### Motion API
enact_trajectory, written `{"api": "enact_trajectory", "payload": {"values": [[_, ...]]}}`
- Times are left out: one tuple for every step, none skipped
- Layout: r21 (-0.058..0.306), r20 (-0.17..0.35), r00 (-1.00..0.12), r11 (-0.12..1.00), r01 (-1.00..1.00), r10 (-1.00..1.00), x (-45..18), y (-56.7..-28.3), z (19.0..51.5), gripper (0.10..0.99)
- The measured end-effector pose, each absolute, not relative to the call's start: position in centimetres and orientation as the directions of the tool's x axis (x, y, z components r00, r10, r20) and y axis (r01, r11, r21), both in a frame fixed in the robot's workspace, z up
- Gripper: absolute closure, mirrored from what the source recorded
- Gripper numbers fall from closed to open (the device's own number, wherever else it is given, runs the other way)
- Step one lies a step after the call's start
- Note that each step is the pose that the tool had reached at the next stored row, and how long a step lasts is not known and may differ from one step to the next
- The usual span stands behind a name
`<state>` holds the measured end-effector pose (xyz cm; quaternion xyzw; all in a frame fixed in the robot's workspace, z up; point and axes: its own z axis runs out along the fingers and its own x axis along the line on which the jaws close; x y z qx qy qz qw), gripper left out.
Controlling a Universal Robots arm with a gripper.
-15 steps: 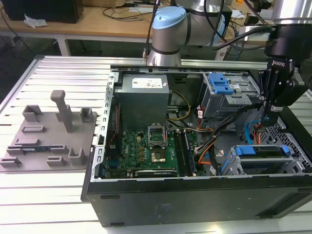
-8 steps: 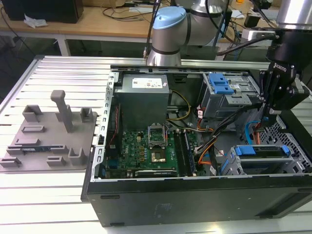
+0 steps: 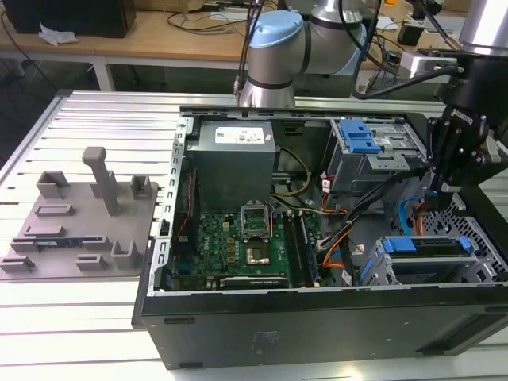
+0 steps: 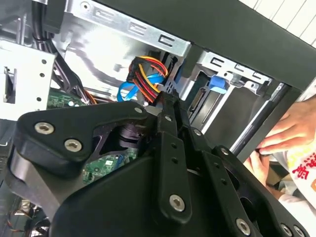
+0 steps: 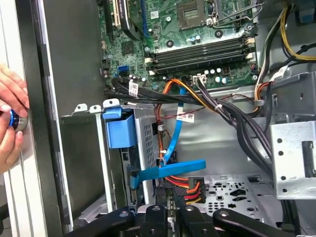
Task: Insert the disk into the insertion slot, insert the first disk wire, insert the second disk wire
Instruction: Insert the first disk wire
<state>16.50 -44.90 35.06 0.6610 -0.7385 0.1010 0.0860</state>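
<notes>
Our tool (image 3: 439, 189) hangs inside the open computer case (image 3: 238, 325) above the insertion slot (image 3: 385, 274). Its fingers (image 4: 168, 123) are clenched narrow just beside a blue flat cable (image 5: 170, 170) and a red-and-yellow wire bundle (image 5: 186, 185); we cannot tell whether they pinch anything. We see the disk (image 3: 429, 244) seated in that slot, at the case's near corner on the exterior view's right.

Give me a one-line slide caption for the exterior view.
Gripper inside the open computer case, near the blue-framed disk sitting in its bay.
</notes>
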Motion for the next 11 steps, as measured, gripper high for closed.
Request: {"api": "enact_trajectory", "payload": {"values": [[-0.030,0.259,-0.110,0.106,-0.994,-0.960,16.6,-45.1,35.1,0.922],[-0.021,0.256,-0.108,0.106,-0.994,-0.961,16.7,-45.2,35.1,0.922],[-0.014,0.252,-0.106,0.106,-0.994,-0.962,16.8,-45.3,35.1,0.922],[-0.008,0.248,-0.105,0.106,-0.994,-0.963,16.8,-45.4,35.1,0.922],[-0.003,0.243,-0.104,0.106,-0.994,-0.964,16.9,-45.5,35.1,0.922],[0.000,0.236,-0.103,0.106,-0.994,-0.966,16.9,-45.5,35.1,0.922],[0.002,0.226,-0.103,0.106,-0.994,-0.969,16.9,-45.6,35.1,0.922],[0.003,0.219,-0.102,0.105,-0.994,-0.970,17.0,-45.8,35.1,0.922],[0.003,0.215,-0.102,0.105,-0.994,-0.971,17.0,-45.9,35.2,0.922],[0.004,0.208,-0.102,0.105,-0.994,-0.973,17.0,-46.0,35.2,0.922],[0.004,0.202,-0.102,0.105,-0.994,-0.974,17.1,-46.1,35.2,0.922]]}}
